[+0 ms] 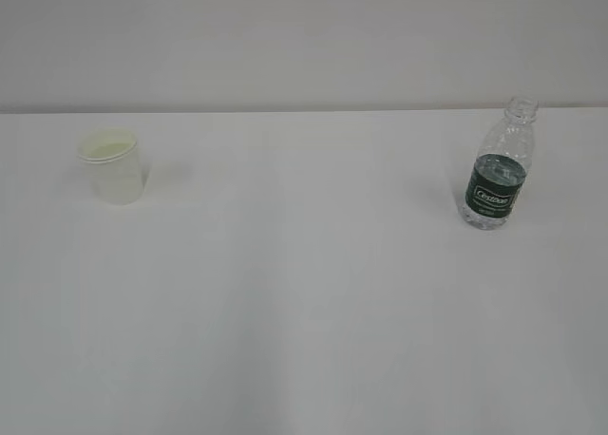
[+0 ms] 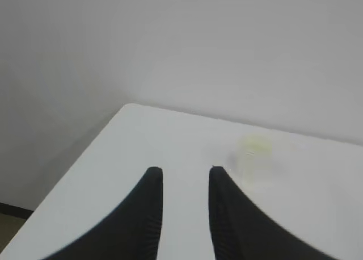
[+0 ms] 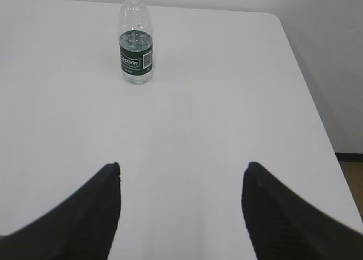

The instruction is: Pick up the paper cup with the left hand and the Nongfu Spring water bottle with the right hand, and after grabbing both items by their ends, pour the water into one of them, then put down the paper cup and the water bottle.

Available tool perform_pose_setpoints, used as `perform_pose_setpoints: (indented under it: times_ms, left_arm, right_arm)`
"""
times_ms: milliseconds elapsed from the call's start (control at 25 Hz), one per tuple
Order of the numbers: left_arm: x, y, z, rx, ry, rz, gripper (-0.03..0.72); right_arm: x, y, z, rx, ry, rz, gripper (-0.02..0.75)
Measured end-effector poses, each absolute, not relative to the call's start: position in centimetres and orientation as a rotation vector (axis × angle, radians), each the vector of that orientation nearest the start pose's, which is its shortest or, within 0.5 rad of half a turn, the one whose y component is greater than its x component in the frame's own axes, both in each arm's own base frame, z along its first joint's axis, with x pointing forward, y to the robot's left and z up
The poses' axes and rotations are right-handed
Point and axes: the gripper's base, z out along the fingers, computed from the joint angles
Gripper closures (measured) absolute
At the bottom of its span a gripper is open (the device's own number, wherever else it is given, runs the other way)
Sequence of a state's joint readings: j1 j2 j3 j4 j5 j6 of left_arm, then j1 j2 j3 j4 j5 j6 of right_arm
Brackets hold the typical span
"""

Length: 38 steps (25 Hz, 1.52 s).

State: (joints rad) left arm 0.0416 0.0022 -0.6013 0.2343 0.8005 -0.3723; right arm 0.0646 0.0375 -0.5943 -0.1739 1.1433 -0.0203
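Observation:
The paper cup [image 1: 113,165] stands upright at the table's far left, white with a pale cream inside. In the left wrist view the paper cup [image 2: 256,160] shows blurred, ahead and to the right of my left gripper [image 2: 185,170], which is open with nothing between its fingers. The Nongfu Spring water bottle [image 1: 500,167] stands upright at the far right, capless, with a dark green label and water inside. In the right wrist view the bottle [image 3: 136,41] stands well ahead and left of my right gripper [image 3: 182,167], wide open and empty. Neither arm shows in the exterior view.
The white table [image 1: 304,302] runs to a pale wall at the back. Its left far corner [image 2: 129,107] and its right edge [image 3: 309,95] show in the wrist views, with floor beyond.

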Motion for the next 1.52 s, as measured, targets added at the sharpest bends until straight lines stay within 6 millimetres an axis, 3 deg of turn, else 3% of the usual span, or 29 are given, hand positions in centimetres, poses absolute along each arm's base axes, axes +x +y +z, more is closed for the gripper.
perform_pose_setpoints:
  times_ms: [640, 880, 1200, 1320, 1520]
  left_arm:
    - [-1.7, -0.1, 30.8, 0.024, 1.909, -0.043, 0.490]
    - [-1.1, -0.4, 29.1, 0.054, 1.999, -0.062, 0.490]
    - [-1.2, -0.3, 28.5, 0.057, 2.055, -0.055, 0.482]
    - [-1.2, -0.3, 28.5, 0.057, 2.056, -0.055, 0.389]
    - [-1.2, -0.3, 28.5, 0.057, 2.057, -0.054, 0.109]
  right_arm:
    - [-1.3, -1.5, 29.8, -0.063, 2.061, -0.180, 0.237]
    - [-1.3, -1.5, 29.8, -0.063, 2.061, -0.182, 0.237]
    - [-1.3, -1.5, 29.8, -0.063, 2.061, -0.182, 0.237]
    - [-1.3, -1.5, 29.8, -0.063, 2.061, -0.182, 0.237]
    - [-1.3, -1.5, 29.8, -0.063, 2.061, -0.182, 0.237]
